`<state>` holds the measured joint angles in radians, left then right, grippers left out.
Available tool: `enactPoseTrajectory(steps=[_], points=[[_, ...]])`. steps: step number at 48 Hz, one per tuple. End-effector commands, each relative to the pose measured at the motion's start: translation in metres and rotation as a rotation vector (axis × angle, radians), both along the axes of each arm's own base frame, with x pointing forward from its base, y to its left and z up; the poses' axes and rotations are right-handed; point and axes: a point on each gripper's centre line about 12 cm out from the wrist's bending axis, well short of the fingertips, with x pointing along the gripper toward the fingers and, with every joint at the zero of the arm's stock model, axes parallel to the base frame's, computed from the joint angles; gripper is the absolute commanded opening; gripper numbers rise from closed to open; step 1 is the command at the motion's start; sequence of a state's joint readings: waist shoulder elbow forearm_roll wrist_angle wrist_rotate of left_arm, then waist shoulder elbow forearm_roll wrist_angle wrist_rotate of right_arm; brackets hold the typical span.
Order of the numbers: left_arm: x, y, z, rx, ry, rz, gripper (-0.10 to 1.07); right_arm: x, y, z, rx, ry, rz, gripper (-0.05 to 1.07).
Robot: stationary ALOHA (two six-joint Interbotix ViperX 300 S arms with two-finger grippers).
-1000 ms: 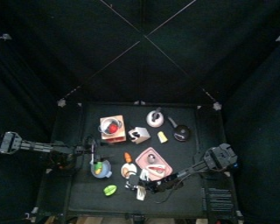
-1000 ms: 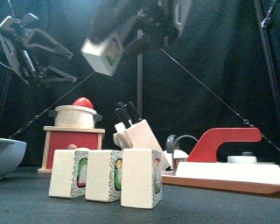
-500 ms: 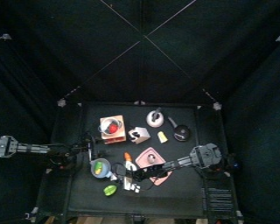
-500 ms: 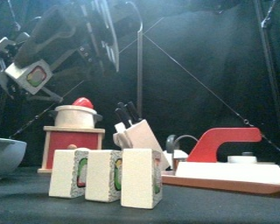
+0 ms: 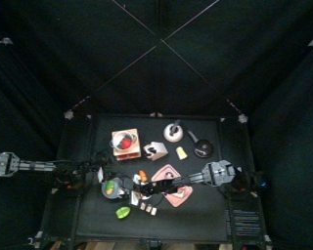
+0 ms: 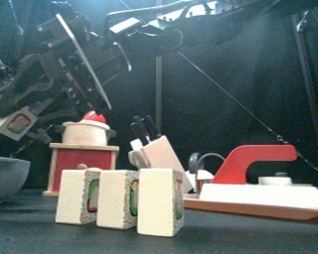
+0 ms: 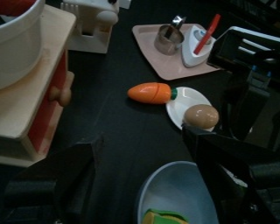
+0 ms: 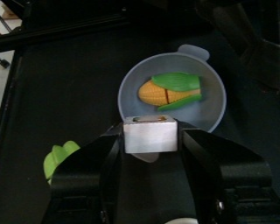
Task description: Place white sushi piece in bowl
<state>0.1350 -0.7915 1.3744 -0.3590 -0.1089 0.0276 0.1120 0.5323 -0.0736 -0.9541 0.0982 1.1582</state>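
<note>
My right gripper is shut on a white sushi piece with a green filling and holds it above the pale blue bowl. The bowl holds yellow and green food. In the front view the held piece hangs at the far left over the bowl's rim. Three more sushi pieces stand in a row at the table's front. My left gripper is open beside the bowl, empty. In the top view the bowl lies at the table's left.
A carrot and a small plate with a brown ball lie next to the bowl. A wooden stand with a red-and-white pot, a knife block and a pink tray stand behind. A green leaf lies by the bowl.
My right gripper has carried the white sushi piece leftward and lower, from over the table's middle to above the bowl. The left arm has stayed by the bowl.
</note>
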Motion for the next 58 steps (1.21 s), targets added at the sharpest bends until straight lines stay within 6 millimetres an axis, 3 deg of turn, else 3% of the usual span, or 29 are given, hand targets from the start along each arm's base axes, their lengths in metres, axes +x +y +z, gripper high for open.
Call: enactPoseTrajectory(steps=[1,10,25,58], points=[[0.0,0.004,0.001,-0.001,0.004,0.018,1.02,0.008,-0.008,0.022,0.009,-0.055,-0.013,0.69],[-0.001,0.006,0.0,-0.001,0.011,0.031,1.02,0.014,-0.018,0.018,0.022,-0.054,-0.039,0.72],[-0.001,0.006,0.0,-0.001,0.01,0.031,1.02,0.016,-0.023,0.013,0.007,-0.03,-0.074,0.91],[0.0,0.007,0.002,0.004,0.0,0.033,1.02,0.012,-0.029,0.014,0.056,0.028,-0.195,0.92]])
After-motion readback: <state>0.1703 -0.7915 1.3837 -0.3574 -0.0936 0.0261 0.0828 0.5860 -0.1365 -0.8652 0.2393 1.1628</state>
